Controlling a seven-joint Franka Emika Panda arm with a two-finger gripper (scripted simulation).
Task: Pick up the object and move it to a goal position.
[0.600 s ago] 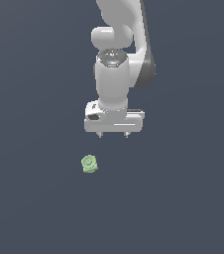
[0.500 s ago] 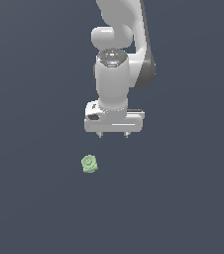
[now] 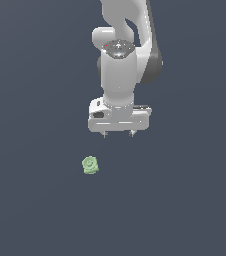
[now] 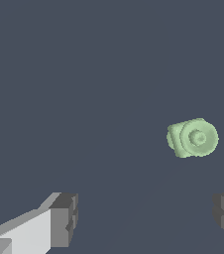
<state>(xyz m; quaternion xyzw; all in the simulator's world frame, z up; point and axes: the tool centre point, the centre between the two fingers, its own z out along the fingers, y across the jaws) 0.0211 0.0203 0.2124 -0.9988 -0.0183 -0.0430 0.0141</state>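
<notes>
The object (image 3: 90,165) is a small pale green blocky piece with a round ringed face, lying on the dark grey floor. It also shows in the wrist view (image 4: 192,138). My white gripper (image 3: 118,134) hangs above the floor, up and toward the exterior view's right of the object, apart from it. The jaws stand wide apart and hold nothing. In the wrist view the two dark fingertips (image 4: 64,220) sit far from each other, and the object lies beyond them, nearer one finger than the other.
The white arm (image 3: 121,65) rises from the gripper toward the top of the exterior view. The floor (image 3: 185,200) is a plain dark grey surface.
</notes>
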